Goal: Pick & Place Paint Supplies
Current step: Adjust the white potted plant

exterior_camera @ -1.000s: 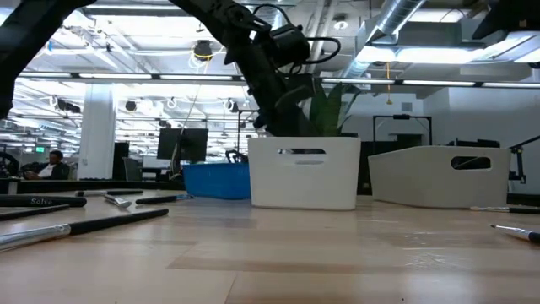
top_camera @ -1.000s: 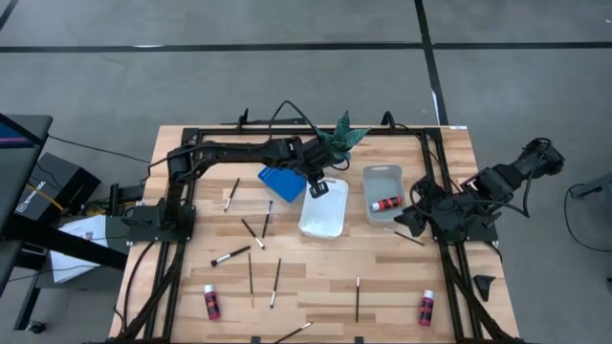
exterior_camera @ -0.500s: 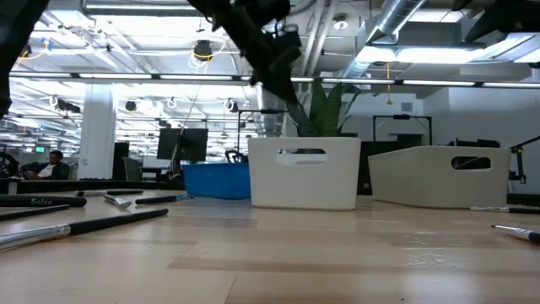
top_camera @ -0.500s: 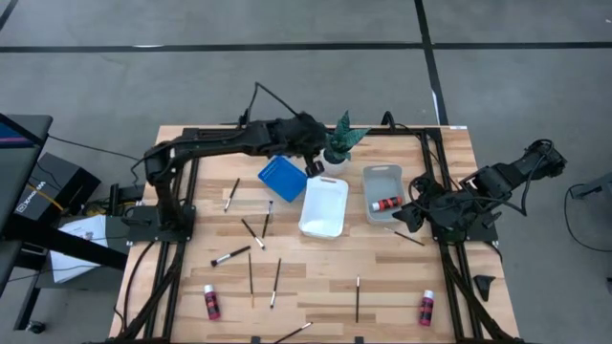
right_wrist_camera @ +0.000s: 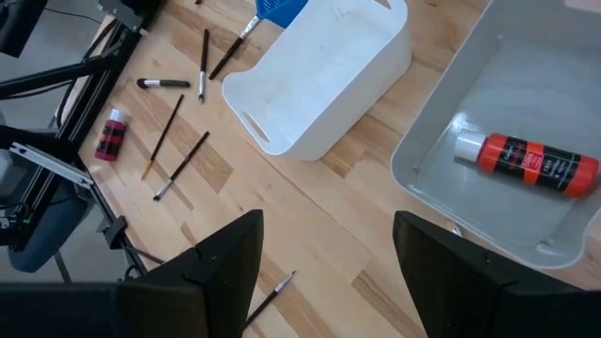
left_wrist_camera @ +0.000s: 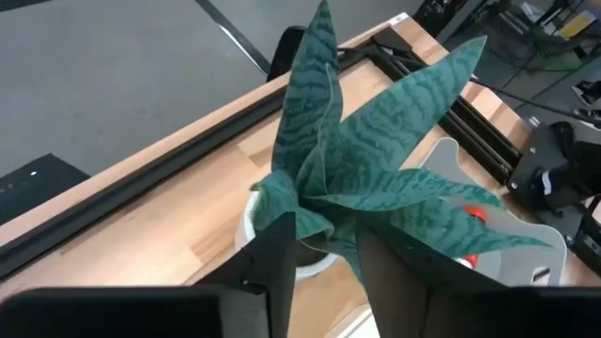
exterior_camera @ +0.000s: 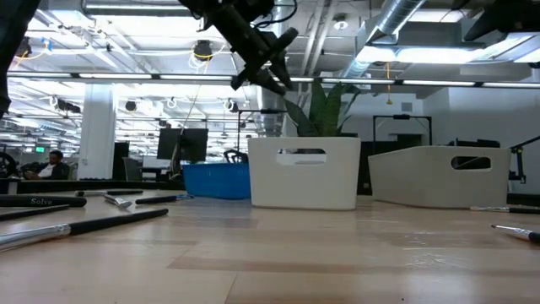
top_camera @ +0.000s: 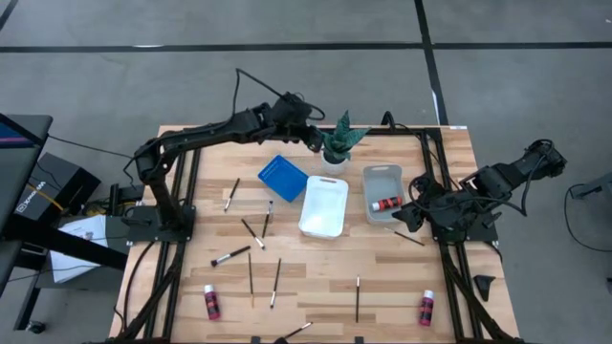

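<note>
The left tool [top_camera: 313, 141] is raised above the far edge of the tabletop [top_camera: 449, 287], just beside the potted plant [top_camera: 338, 140]; its two fingers [left_wrist_camera: 272, 263] stand partly apart with nothing between them. The right tool [top_camera: 406, 218] is held high by the right edge, next to the grey tray [top_camera: 382, 176], its fingers [right_wrist_camera: 221, 253] spread wide and holding nothing.

One red bottle [top_camera: 386, 204] lies on its side inside the grey tray. The white tray [top_camera: 323, 206] sits in the middle of the tabletop, touching a corner of the blue tray [top_camera: 282, 178] toward the far edge. Two more bottles stand near the near edge: one [top_camera: 211, 302] toward the left corner, the other [top_camera: 426, 308] toward the right corner.

The paintbrushes lie loose on the wood: one [top_camera: 231, 194] left of the blue tray, several [top_camera: 252, 232] between the trays and the near edge, one [top_camera: 358, 298] near the middle of the near edge, and one [top_camera: 409, 238] just beside the right tool
</note>
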You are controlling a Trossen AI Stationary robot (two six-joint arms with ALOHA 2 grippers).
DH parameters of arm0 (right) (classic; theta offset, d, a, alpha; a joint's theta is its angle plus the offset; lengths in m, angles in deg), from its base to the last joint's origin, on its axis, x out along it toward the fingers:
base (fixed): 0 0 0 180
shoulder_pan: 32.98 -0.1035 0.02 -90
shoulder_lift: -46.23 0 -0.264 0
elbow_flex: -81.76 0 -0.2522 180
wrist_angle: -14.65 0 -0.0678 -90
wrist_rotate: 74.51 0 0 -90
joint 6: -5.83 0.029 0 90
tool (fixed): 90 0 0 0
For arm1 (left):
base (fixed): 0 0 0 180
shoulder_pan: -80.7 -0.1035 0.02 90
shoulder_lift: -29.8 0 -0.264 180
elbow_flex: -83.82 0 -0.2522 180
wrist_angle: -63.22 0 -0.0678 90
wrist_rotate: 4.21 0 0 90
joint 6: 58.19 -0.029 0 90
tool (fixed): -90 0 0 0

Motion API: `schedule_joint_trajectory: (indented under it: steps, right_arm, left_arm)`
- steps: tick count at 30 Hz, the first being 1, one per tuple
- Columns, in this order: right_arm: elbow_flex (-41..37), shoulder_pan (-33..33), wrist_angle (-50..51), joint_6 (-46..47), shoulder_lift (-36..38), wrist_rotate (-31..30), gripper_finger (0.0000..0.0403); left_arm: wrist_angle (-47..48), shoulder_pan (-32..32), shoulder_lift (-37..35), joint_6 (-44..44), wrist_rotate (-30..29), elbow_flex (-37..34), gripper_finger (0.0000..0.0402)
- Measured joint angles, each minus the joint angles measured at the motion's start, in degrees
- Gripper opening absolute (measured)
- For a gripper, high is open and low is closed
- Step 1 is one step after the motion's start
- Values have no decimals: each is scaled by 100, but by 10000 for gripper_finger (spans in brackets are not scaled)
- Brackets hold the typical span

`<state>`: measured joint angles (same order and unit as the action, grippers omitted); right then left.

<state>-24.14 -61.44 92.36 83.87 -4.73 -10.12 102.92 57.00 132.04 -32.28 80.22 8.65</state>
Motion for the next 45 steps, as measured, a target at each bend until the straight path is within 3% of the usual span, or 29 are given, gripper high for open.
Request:
schedule_joint_trajectory:
  steps: [10,19,45]
  right_arm:
    - [0,0,39,-51,-2,-2,235]
    - [0,0,39,-61,-2,-2,235]
    - [0,2,34,-57,0,-4,235]
  left_arm:
    - [-39,-104,44,55,-107,0,114]
    - [-40,-153,44,0,-136,0,8]
    - [413,-227,-166,-39,-157,0,0]
